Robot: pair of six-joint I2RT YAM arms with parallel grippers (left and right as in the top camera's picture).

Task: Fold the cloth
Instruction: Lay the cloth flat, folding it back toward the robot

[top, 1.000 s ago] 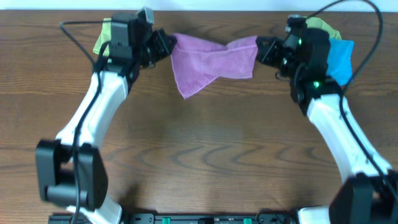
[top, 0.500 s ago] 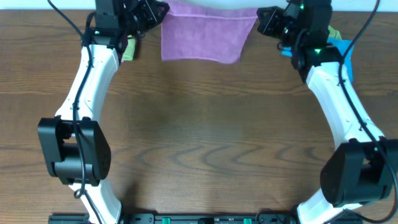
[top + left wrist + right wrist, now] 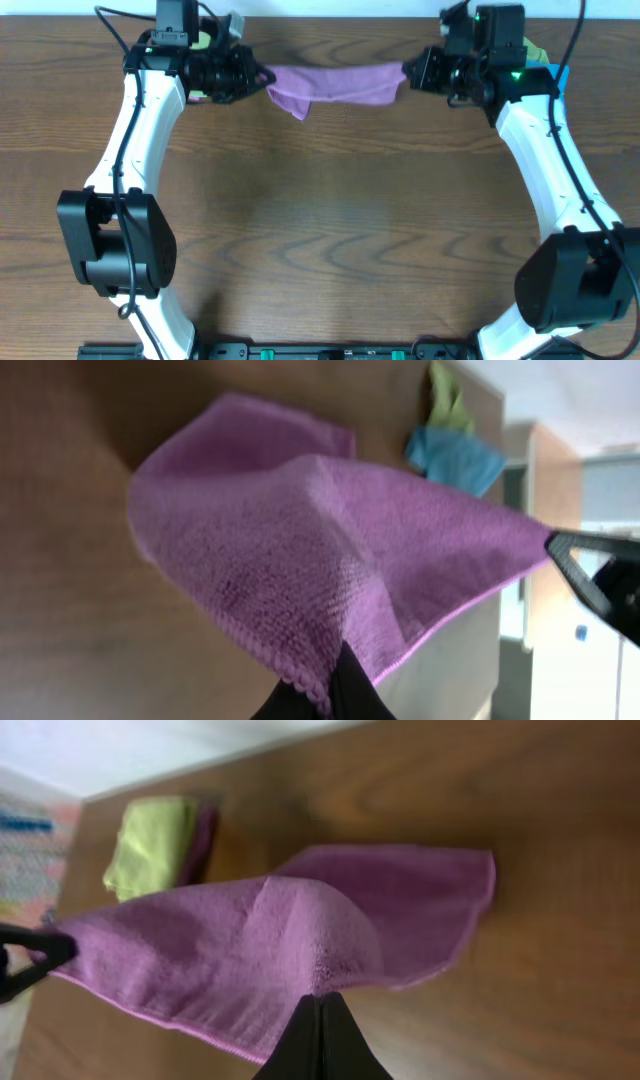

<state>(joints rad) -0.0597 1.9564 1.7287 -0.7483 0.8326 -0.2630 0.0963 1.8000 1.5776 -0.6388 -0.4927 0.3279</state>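
A purple cloth (image 3: 335, 85) hangs stretched between my two grippers at the far middle of the table, above the wood. My left gripper (image 3: 262, 77) is shut on its left corner. My right gripper (image 3: 408, 72) is shut on its right corner. In the left wrist view the cloth (image 3: 330, 550) fills the middle of the frame and runs into my closed jaws (image 3: 335, 680). In the right wrist view the cloth (image 3: 260, 945) sags from my closed jaws (image 3: 320, 1005), its lower part near the table.
A green cloth (image 3: 200, 45) lies at the far left behind my left arm. A blue cloth (image 3: 553, 75) and another green cloth (image 3: 535, 50) lie at the far right; both show in the left wrist view (image 3: 455, 455). The table's far edge is close behind.
Both grippers rose with the cloth spread wide, then came down and toward the near side; the cloth now looks like a thin taut band with a small flap hanging at the left.
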